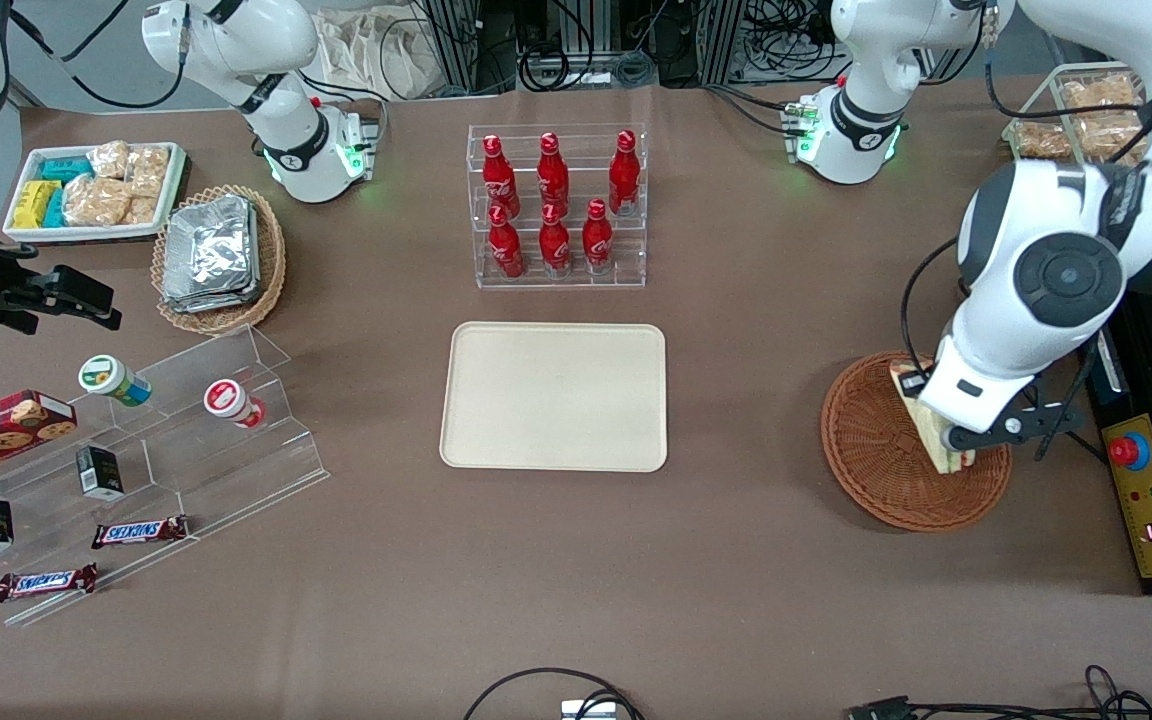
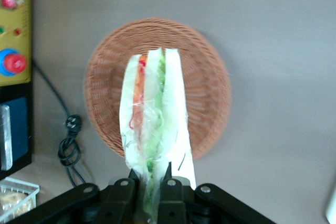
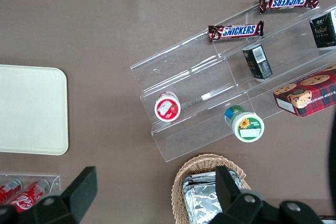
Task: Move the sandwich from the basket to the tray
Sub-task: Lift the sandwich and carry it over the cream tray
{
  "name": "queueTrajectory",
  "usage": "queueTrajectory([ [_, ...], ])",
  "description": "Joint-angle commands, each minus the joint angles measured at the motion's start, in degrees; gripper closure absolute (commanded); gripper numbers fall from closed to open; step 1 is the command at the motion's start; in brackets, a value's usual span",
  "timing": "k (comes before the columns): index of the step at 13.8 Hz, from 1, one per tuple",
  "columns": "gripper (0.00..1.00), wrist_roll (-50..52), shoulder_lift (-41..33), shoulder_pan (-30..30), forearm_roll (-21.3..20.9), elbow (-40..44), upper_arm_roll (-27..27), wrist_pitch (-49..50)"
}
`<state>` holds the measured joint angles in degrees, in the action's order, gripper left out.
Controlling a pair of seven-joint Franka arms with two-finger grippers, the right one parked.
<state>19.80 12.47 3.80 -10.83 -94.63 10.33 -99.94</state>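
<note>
We clamp our gripper [image 2: 149, 184] on the sandwich [image 2: 153, 124] above the basket [image 2: 210, 85], ready to carry toward the tray [image 1: 554, 396].

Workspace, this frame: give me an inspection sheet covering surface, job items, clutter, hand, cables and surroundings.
Surface: brown table, flat.
Job's things: sandwich held above the basket; the tray holds nothing.
Clutter: rack of red bottles; clear stepped stand with cups, small boxes and Snickers bars; foil packets in a tan basket; snack tray.
Hand: left arm's hand over the basket, shut on the sandwich's edge.
Cables: coiled black cable beside the basket.
Surroundings: yellow control box with red button at the working arm's end.
</note>
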Motion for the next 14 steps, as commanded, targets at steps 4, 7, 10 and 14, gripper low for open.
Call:
queueTrajectory([
  [4,1.0,-6.4,0.1,0.2,4.4,11.3,8.6,11.2],
  [7,1.0,1.0,0.7,0.9,4.4,11.2,14.8,10.0],
  [10,1.0,6.9,3.3,2.3,4.2,9.8,18.2,3.3],
  [14,1.0,11.9,8.7,6.0,2.8,7.1,19.1,-5.8],
])
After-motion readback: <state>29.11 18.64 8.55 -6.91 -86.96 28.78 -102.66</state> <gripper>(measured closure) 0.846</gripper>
